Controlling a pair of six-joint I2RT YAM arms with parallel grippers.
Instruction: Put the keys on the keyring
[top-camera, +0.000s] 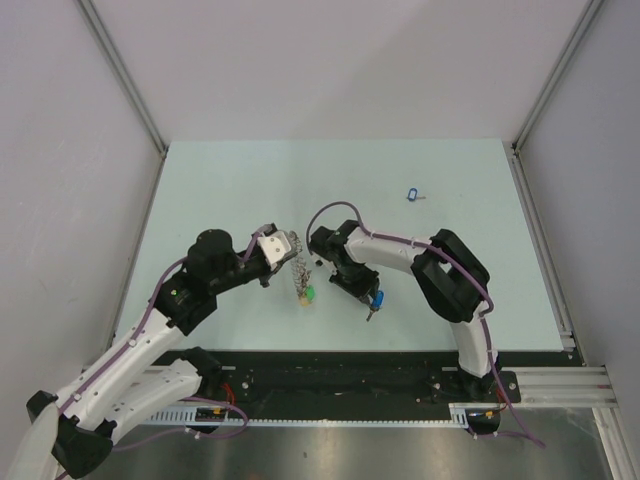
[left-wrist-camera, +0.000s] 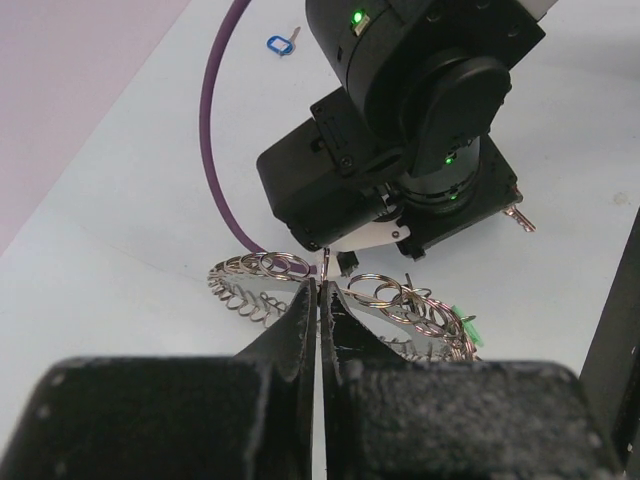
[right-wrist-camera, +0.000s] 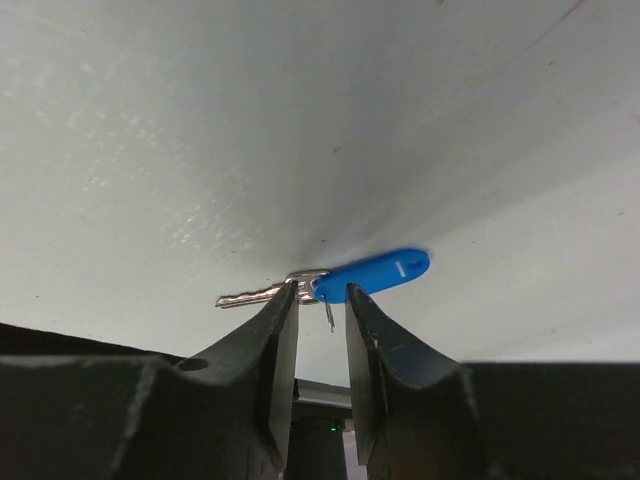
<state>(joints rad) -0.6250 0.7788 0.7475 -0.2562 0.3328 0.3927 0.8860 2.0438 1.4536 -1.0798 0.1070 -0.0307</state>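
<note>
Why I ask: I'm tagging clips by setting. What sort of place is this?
Probably a robotics lab test cell: plain white panels enclose a pale table, two arms are bolted to a rail at its near edge, and the props are a keyring and blue-tagged keys.

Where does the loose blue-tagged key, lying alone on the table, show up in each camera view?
Top external: the small silver key with a blue rectangular plastic tag lies alone, far right of centre on the table.
Left wrist: top left, beyond the purple cable.
Right wrist: not in it; that blue tag is a second key, at the right fingers.
Shared landmark: the right arm's black wrist, top and left wrist views.
</note>
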